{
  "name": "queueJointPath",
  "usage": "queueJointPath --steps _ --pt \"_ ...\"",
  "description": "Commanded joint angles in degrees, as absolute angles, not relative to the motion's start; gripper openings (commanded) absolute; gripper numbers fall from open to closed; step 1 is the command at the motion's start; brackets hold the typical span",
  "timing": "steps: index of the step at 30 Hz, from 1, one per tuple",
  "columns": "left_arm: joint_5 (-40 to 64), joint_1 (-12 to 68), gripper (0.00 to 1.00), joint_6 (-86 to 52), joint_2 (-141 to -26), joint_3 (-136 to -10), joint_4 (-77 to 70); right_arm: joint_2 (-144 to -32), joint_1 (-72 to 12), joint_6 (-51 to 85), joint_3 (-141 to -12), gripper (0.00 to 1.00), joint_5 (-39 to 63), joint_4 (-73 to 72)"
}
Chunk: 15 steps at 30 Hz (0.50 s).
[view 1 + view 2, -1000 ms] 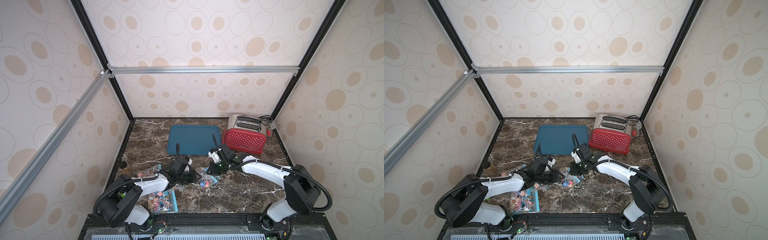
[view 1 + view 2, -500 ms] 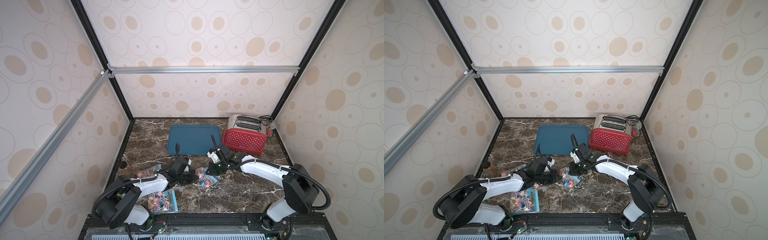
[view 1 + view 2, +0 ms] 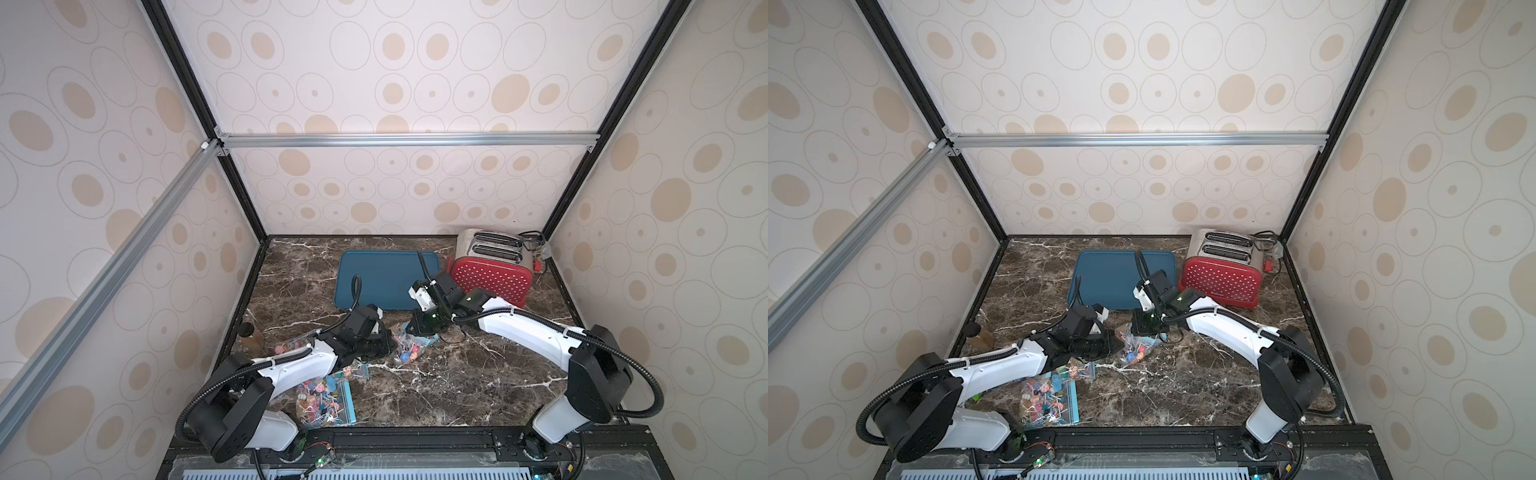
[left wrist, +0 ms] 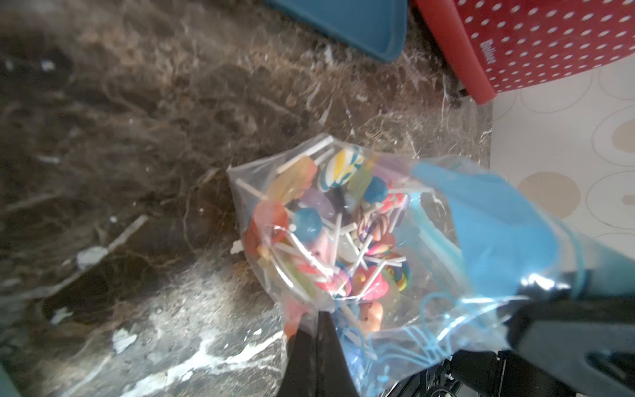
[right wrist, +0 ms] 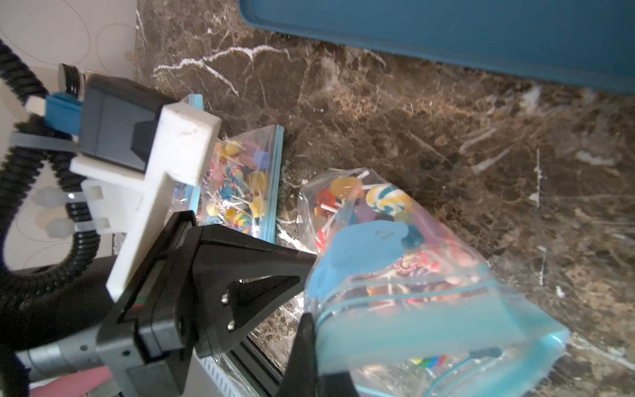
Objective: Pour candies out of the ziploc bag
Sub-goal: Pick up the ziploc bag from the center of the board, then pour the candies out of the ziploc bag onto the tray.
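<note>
- In both top views the ziploc bag (image 3: 409,352) lies mid-table, just nearer than the blue tray (image 3: 386,274). It sits between the left gripper (image 3: 385,345) and the right gripper (image 3: 419,329), and both touch it. Raising the two together should spare the thin film.
- In the left wrist view the left gripper (image 4: 319,319) is pinched tight on a fold of plastic at the full end. The candies (image 4: 323,227) are bunched inside. Lifting this end higher should slide them toward the zip.
- In the right wrist view the right gripper (image 5: 307,324) is clamped on the edge by the blue zip band. I cannot tell whether the mouth is open. Pour clear of the second filled bag (image 5: 240,185) at the near left.
</note>
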<state>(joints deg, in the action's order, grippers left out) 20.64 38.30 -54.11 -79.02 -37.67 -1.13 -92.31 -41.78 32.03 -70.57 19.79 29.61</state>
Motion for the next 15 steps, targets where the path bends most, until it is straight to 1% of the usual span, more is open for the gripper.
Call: queueJointPath --steps 1,8,15 --pt "18.4 36.6 0.0 -51.1 -78.0 -43.0 2.0 -94.6 -41.8 29.6 -75.6 0.0 18.2 33.2" --pt "20.3 28.6 0.0 -48.3 -81.6 -49.5 2.8 -101.6 -39.1 26.5 -87.0 0.0 16.5 37.7" --pt "22.7 22.8 0.0 -44.7 -92.9 -63.7 4.3 -114.4 -34.1 22.8 -103.5 0.0 18.6 41.2"
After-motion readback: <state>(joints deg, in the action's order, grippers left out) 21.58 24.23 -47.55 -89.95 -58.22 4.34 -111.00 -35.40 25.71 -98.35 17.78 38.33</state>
